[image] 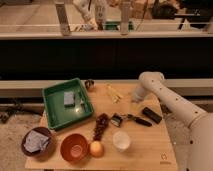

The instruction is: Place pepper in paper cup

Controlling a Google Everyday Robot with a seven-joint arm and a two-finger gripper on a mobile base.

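The white paper cup (121, 141) stands upright near the table's front edge, right of a round orange fruit (96, 148). My gripper (134, 106) hangs from the white arm (159, 92) over the right middle of the table, behind and a little right of the cup and well apart from it. It is just above bare table, behind a slim black object (138, 120). I see no slim orange-red pepper anywhere; it is hidden or out of view.
A green tray (56, 111) holding a grey block sits at the left. A dark bowl (35, 142) with crumpled material and an orange bowl (75, 147) stand at the front left. A dark red grape bunch (101, 125), pale yellow strips (114, 92) and a black bar (151, 115) lie mid-table.
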